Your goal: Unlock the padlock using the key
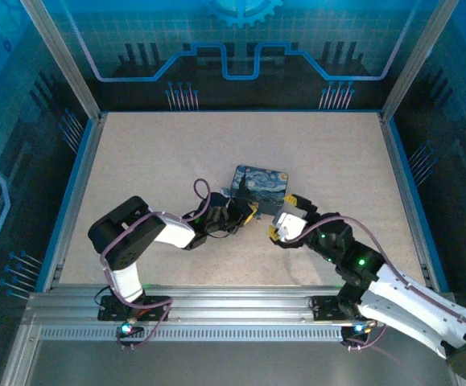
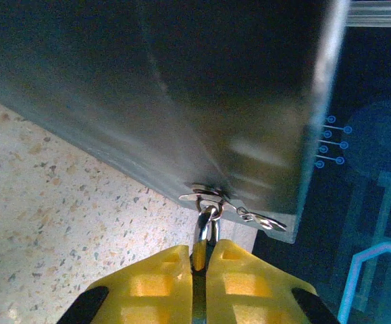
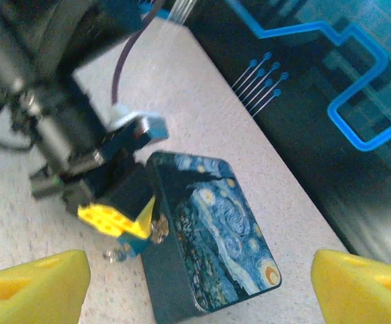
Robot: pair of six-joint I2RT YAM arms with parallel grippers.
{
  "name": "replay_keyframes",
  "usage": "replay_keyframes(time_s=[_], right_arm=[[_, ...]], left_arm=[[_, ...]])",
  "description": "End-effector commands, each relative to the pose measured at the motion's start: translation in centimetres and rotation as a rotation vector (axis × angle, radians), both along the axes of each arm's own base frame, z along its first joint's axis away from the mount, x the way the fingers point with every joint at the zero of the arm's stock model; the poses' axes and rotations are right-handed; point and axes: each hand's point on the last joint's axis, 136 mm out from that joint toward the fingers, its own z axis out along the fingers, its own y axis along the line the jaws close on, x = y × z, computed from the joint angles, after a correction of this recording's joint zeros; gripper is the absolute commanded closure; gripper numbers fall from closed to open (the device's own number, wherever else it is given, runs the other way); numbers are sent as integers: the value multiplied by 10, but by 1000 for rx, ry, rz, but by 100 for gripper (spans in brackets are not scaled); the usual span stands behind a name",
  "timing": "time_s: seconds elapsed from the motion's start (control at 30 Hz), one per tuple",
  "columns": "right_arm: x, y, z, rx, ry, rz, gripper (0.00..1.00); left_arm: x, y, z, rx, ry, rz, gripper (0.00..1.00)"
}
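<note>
Padlock [image 2: 207, 221] hangs by its thin shackle from the hasp [image 2: 209, 195] on the near side wall of the tin [image 3: 229, 229], close above the table [image 1: 176, 153]. The left gripper [image 2: 202, 248] is pinched shut on it, so the body is partly hidden between the yellow fingers. The right gripper [image 1: 282, 219] stands near, its jaws spread wide with nothing between them. A small silvery piece [image 2: 263, 221] juts out just beside the hasp; I cannot tell whether it is the key. To do this step well, the left pinch should hold the lock steady while the right arm brings the key in straight along the keyway and turns gently. Room is tight here: the tin wall sits right behind, its corner just beside, and the arms nearly meet. Open table lies left and far.
</note>
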Motion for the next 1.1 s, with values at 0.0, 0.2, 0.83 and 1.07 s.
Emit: replay_keyframes(time_s=[0.0, 0.2, 0.83, 1.07], right_arm=[[5, -10, -23, -296, -98, -3, 14], [8, 4, -47, -440, -105, 32, 16], [32, 36, -83, -298, 47, 55, 50], [38, 38, -95, -309, 77, 60, 54]], left_arm=[[6, -5, 29, -50, -44, 15, 100], [6, -6, 32, -76, -23, 28, 100], [4, -6, 34, -125, 13, 68, 100], [4, -6, 33, -124, 18, 73, 100]])
